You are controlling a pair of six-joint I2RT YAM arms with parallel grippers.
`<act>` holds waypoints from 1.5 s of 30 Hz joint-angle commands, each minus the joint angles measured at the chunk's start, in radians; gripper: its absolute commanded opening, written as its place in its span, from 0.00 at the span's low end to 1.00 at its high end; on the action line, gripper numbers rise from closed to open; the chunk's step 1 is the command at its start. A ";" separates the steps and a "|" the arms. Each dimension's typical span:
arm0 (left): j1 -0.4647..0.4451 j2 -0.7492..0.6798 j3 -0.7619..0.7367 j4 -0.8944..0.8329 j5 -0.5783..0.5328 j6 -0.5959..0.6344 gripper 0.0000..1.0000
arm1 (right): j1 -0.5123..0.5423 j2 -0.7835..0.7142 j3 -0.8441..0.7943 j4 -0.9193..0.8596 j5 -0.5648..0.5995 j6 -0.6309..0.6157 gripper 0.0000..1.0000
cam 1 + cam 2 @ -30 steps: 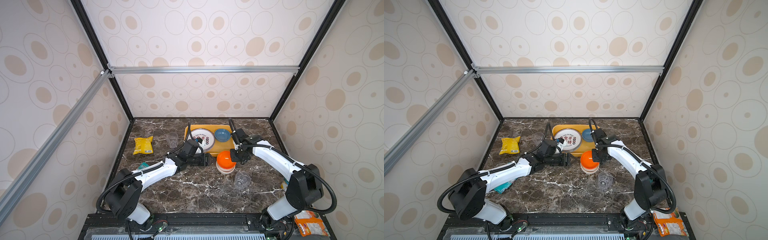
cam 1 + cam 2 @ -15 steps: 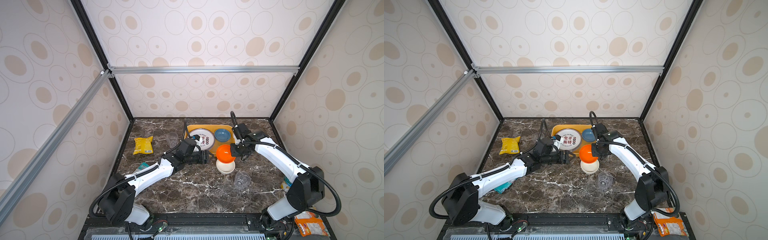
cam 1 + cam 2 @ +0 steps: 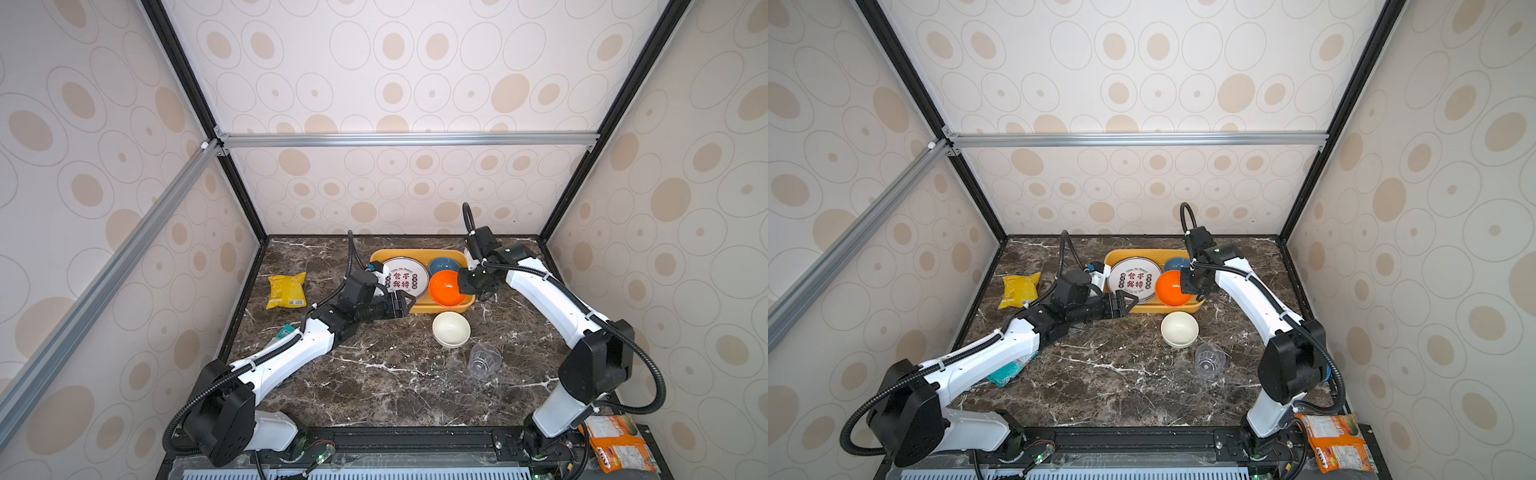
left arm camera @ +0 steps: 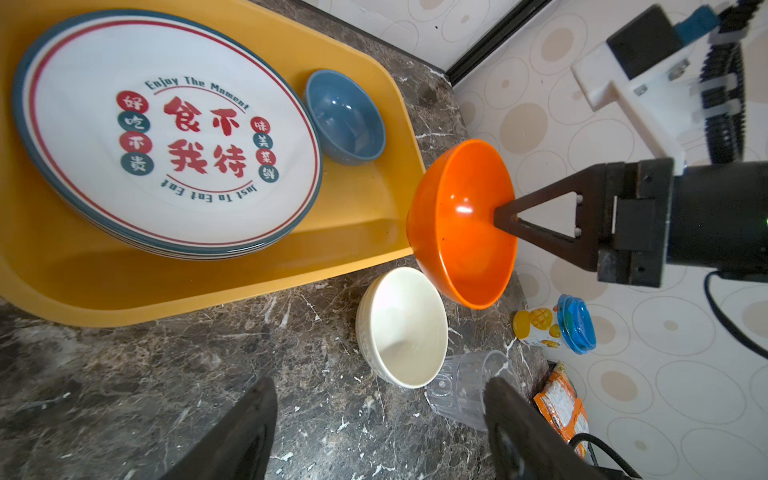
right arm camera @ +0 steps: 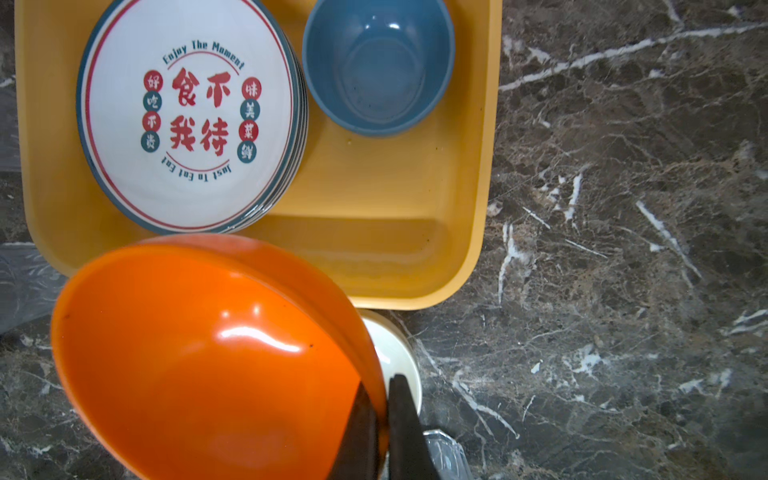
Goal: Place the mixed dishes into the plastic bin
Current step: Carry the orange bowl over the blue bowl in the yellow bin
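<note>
The yellow-orange plastic bin (image 3: 415, 252) holds a stack of printed plates (image 3: 405, 277) and a blue bowl (image 3: 444, 265). My right gripper (image 5: 384, 399) is shut on the rim of an orange bowl (image 3: 446, 287), which hangs tilted above the bin's front right corner. A white bowl (image 3: 451, 329) sits on the table just in front of the bin. A clear cup (image 3: 484, 359) stands nearer the front. My left gripper (image 4: 380, 390) is open and holds nothing. It hovers well above the table by the bin's front left edge, pointing at the white bowl (image 4: 401, 328).
A yellow snack bag (image 3: 286, 289) lies at the left. A teal packet (image 3: 1011, 370) sticks out from under the left arm. A small yellow tub with a blue lid (image 4: 557, 328) stands by the right wall. An orange packet (image 3: 615, 442) lies beyond the table's front right corner.
My right gripper has lifted the orange bowl off the white bowl and carried it back over the bin's front right corner. The left arm has risen a little and shifted left.
</note>
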 commanded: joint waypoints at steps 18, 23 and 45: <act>0.095 -0.012 0.020 0.018 0.028 -0.034 0.79 | -0.094 0.291 0.359 -0.043 -0.056 0.009 0.00; 0.109 -0.009 0.027 0.019 0.023 -0.040 0.80 | -0.096 0.350 0.423 -0.051 -0.056 0.018 0.00; 0.119 -0.008 0.021 0.024 0.034 -0.057 0.79 | -0.171 0.588 0.647 -0.067 -0.086 0.073 0.00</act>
